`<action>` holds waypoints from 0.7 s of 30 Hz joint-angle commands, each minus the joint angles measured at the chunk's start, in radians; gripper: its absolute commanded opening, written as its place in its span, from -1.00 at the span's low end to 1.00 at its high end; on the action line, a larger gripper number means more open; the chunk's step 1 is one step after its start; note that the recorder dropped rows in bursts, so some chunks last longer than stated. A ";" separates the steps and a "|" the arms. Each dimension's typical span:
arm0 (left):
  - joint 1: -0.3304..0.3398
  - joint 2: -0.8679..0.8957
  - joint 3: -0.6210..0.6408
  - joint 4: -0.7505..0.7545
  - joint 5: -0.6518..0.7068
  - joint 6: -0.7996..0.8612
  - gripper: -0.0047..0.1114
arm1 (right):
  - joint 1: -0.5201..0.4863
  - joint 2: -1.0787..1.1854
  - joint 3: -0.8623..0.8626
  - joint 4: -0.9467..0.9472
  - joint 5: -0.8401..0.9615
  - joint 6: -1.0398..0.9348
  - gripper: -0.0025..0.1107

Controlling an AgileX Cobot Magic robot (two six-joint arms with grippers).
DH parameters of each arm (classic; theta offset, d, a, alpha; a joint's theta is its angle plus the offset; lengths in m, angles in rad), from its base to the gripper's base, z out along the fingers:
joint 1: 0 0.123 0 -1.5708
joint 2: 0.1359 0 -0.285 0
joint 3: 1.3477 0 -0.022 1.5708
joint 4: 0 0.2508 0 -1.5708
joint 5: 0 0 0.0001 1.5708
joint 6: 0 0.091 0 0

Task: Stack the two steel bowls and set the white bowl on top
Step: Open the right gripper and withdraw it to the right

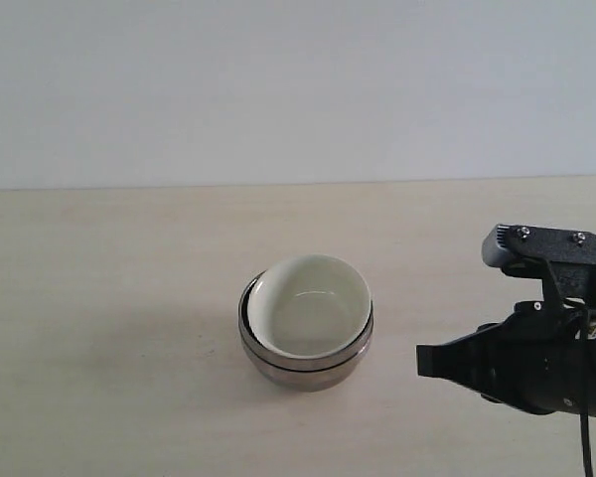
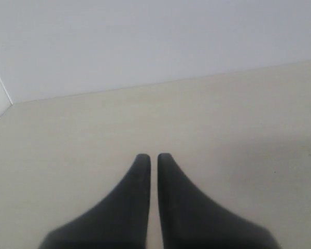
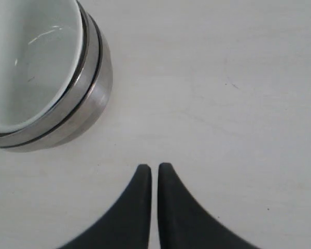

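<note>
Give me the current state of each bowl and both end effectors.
steel bowls: nested one inside the other, upright on the table.
white bowl: upright, empty, seated in the upper steel bowl.
left end effector: shut, holding nothing, above the table.
right end effector: shut, holding nothing, beside the stacked bowls, not touching them.

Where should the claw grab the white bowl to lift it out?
Probably its rim, coming straight down from above. The white bowl sits nested in the steel bowls, so its sides are hidden and only the rim pokes out. One finger inside, one outside, on the side nearest the right claw.
</note>
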 commanded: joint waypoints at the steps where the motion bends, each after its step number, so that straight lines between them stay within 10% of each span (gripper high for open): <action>1: 0.003 -0.004 0.003 -0.008 -0.008 -0.010 -0.85 | 0.004 -0.009 0.007 -0.004 0.005 0.004 -0.96; 21: 0.003 -0.004 0.003 -0.008 -0.008 -0.010 -0.85 | 0.004 -0.009 0.005 -0.012 0.002 -0.094 -0.96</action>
